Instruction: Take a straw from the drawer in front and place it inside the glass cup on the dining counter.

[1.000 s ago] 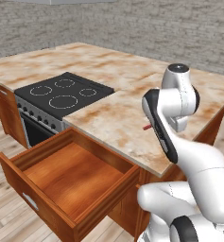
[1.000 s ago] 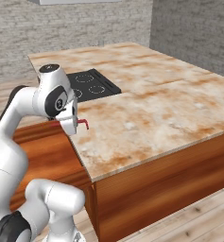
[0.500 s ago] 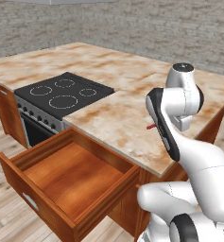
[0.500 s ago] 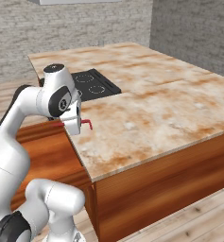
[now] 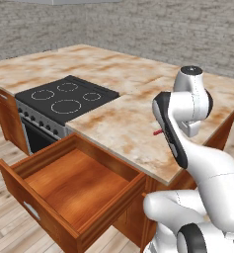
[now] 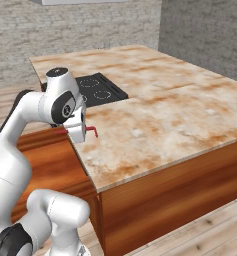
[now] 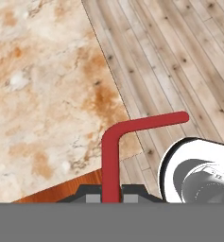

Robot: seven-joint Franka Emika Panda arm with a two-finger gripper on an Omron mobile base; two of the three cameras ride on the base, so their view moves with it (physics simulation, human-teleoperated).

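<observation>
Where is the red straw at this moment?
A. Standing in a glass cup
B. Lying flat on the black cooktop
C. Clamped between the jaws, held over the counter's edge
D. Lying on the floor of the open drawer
C: in the hand view the red straw rises from between the shut jaws, with the counter and its edge behind it; the drawer stands open.

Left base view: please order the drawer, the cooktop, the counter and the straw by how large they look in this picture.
1. counter
2. drawer, though it sits nearest the camera, which enlarges it
3. cooktop, looking somewhat smaller than the drawer
4. straw, just a short red tip showing beside the arm
</observation>
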